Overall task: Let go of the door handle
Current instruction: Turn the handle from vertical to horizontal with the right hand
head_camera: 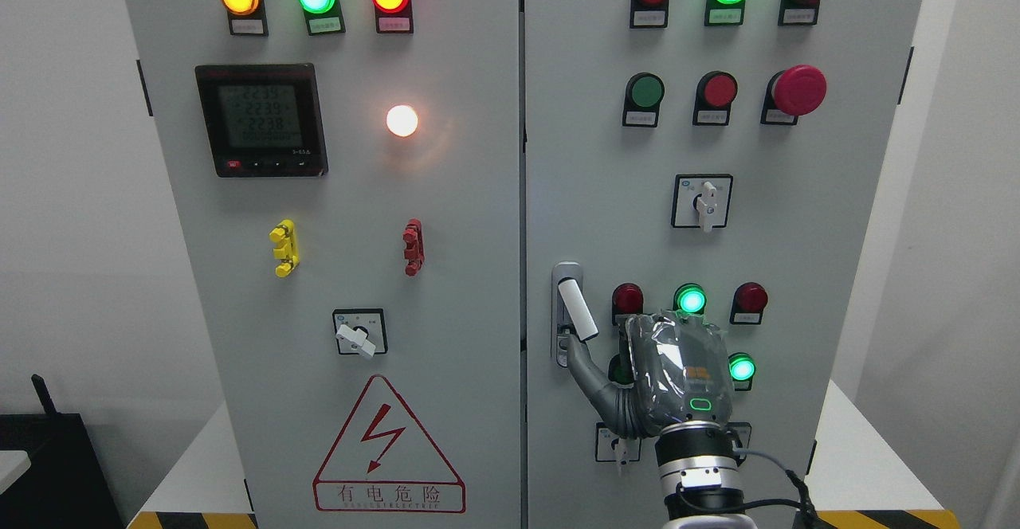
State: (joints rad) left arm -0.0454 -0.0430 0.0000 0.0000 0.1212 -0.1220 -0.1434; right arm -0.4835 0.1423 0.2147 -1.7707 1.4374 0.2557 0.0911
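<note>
we read "2235", "2239" and "2238" on the meter display [260,118] of the left door [343,234]. its red warning triangle [388,447] shows a lightning bolt over "有电危险". the small lamp labels are too blurred for us.

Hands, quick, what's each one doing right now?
Right hand: by the door handle, thumb reaching its base; grip cannot be told.
Left hand: not in view.

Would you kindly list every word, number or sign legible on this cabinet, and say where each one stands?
"有电危险": inside the red triangular lightning-bolt warning sign on the left grey door.
"2235", "2239", "2238", roughly, being dim: on the black digital meter.
Small line under the warning characters: too blurred to read.
White label plates under the lamps and buttons: too small to read.
Rotary switch plate markings: unreadable.
</note>
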